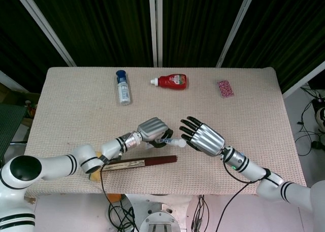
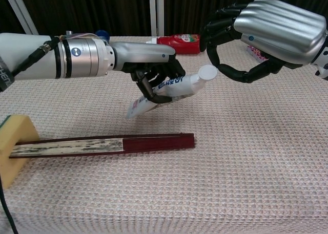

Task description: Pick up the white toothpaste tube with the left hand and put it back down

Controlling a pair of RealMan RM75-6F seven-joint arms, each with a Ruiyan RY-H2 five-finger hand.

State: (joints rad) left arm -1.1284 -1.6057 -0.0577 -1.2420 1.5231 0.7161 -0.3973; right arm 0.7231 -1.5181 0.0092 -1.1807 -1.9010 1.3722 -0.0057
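My left hand [image 1: 152,129] [image 2: 151,65] grips the white toothpaste tube [image 2: 173,88] [image 1: 169,140] around its middle. The tube slants in the air, flat end down and to the left, round white cap up and to the right. The flat end hangs low above the cloth. My right hand [image 1: 202,138] [image 2: 266,35] hovers just right of the cap, fingers spread and holding nothing. Its thumb curves under close to the cap; whether it touches is unclear.
A dark red folded fan [image 1: 142,163] [image 2: 102,144] lies in front of the left hand, one end on a yellow sponge [image 2: 13,142]. At the back of the table [image 1: 264,115] lie a blue-capped bottle [image 1: 122,87], a red ketchup bottle [image 1: 172,81] and a pink packet [image 1: 226,88].
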